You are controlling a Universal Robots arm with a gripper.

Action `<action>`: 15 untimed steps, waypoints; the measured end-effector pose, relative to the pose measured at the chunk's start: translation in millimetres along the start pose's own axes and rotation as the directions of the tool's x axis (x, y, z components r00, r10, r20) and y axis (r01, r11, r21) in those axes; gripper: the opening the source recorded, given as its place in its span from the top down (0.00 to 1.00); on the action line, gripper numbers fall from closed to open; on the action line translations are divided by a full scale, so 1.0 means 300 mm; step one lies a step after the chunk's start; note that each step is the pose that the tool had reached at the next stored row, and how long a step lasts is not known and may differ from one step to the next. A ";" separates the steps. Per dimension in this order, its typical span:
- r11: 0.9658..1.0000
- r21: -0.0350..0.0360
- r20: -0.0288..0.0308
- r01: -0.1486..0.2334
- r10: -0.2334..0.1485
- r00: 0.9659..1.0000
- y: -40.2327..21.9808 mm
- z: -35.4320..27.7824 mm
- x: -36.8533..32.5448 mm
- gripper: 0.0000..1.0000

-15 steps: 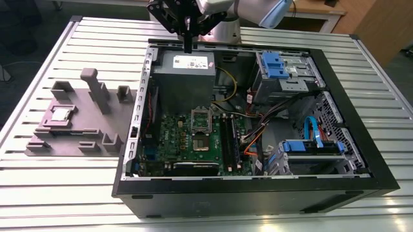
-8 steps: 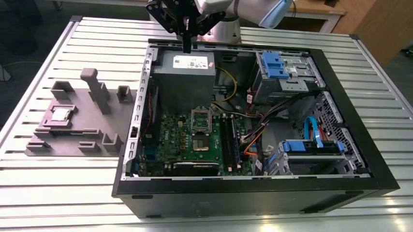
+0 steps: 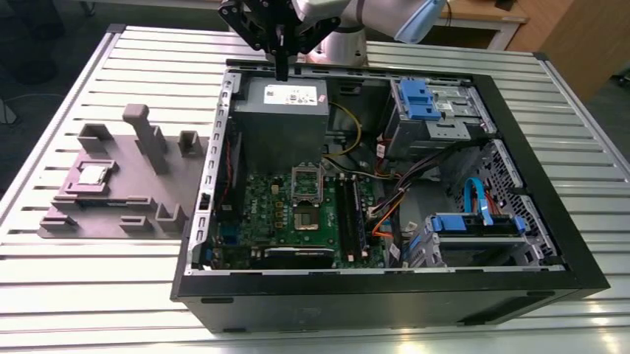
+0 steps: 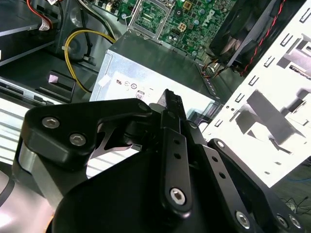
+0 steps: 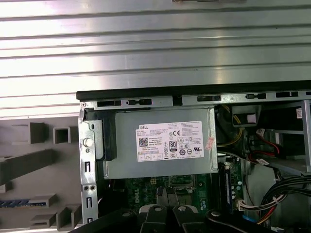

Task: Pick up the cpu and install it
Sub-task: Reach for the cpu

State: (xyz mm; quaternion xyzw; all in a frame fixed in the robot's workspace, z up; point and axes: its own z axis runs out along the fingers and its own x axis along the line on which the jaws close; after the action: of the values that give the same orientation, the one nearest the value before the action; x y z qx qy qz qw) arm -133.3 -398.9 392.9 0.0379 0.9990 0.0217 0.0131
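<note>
The cpu [image 3: 94, 175], a small silver square chip, lies in a recess of the mauve-grey tray [image 3: 118, 221] at the exterior view's left, beside the open computer case. My gripper [image 3: 282, 71] hangs over the case's far edge, above the grey power-supply box [image 3: 280, 110], well away from the chip. Its fingers are pressed together with nothing between them, as both wrist views show [image 4: 172, 99] [image 5: 167, 194]. The metal socket frame [image 3: 307, 198] with its dark centre sits on the green motherboard inside the case, and its near edge shows past the box [image 5: 181, 182].
The black case [image 3: 394, 295] lies open on a slatted metal table [image 3: 99, 310]. Inside are blue drive brackets [image 3: 418, 99], loose cables [image 3: 394, 206] and a yellow wire [image 4: 73, 48]. Raised blocks [image 3: 147, 140] stand on the tray.
</note>
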 end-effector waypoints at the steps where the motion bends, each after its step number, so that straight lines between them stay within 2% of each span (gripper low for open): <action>1: 1.000 0.000 0.000 0.000 0.000 1.000 0.000 0.000 0.000 0.90; 15: 1.000 0.000 0.000 0.000 0.000 1.000 -0.003 -0.001 0.020 0.90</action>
State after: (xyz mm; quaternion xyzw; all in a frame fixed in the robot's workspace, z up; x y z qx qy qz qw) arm -139.3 -399.3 392.9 0.0379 0.9990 0.0217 0.0131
